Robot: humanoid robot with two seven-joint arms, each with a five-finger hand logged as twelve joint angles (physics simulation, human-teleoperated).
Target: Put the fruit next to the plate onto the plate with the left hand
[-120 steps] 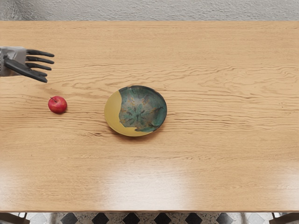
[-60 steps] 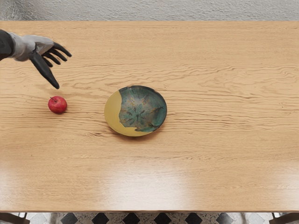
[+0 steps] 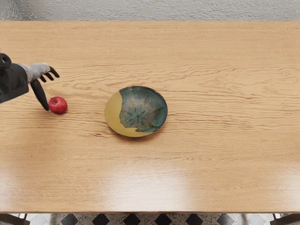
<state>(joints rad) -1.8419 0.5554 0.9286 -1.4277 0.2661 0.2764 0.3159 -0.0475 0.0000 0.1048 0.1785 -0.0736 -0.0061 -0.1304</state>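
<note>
Seemingly spread, left hand fingers hover beside the apple, off the plate.

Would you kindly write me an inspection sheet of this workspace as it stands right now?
Surface: light wooden table, grain visible, a glare patch near its front edge.
Job's things: small red apple on the table, left of and apart from the round ceramic plate, which is yellow with a teal glaze.
Clutter: nothing seen.
Grippers: left robot hand open, fingers spread, one dark finger pointing down just left of the apple; contact cannot be told. Right robot hand not in view.
Cables: nothing seen.
Surroundings: grey speckled surface beyond the far edge; black-and-white checkered floor below the near edge.
</note>
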